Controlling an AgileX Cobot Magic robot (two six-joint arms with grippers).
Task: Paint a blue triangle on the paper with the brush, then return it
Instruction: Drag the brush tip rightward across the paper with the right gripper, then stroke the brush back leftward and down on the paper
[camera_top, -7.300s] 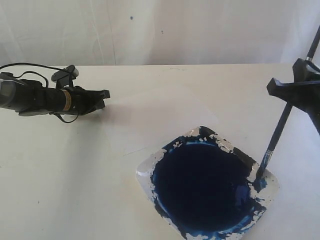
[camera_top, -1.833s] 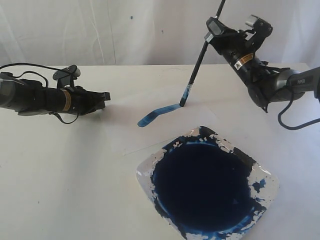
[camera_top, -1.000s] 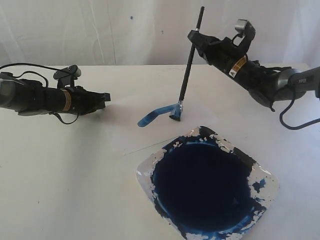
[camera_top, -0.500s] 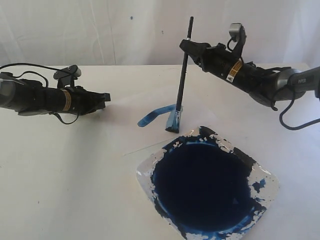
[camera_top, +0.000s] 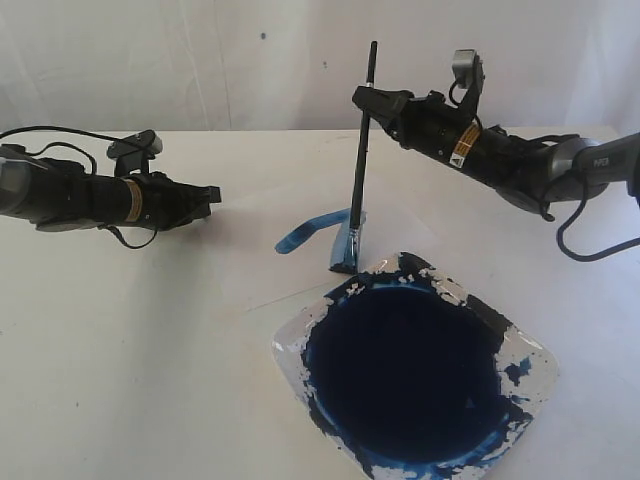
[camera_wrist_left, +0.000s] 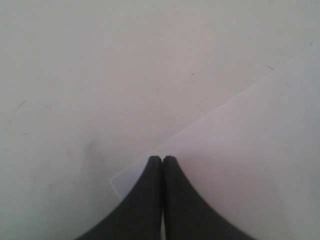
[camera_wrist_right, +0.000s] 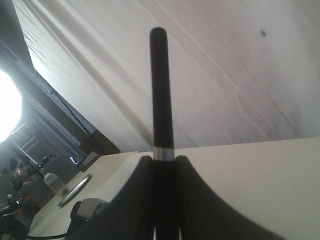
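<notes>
White desk (camera_top: 120, 380) carries a paint dish (camera_top: 290, 352). Just behind the dish, the right pincer (camera_top: 372, 97) grasps the near-upright brush (camera_top: 358, 170), bristles on paper (camera_wrist_left: 250, 150). The left pincer (camera_wrist_left: 162, 160) is clenched.

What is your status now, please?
Right gripper shut on brush, tip down on paper. Left gripper shut, empty. Blue triangle unfinished, two strokes. Paint dish close by.

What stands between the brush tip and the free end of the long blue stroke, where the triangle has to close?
Nothing visible. The right hand holds the brush nearly upright, tip on the paper beside the paint dish rim; only bare paper lies between it and that end of the blue triangle.
</notes>
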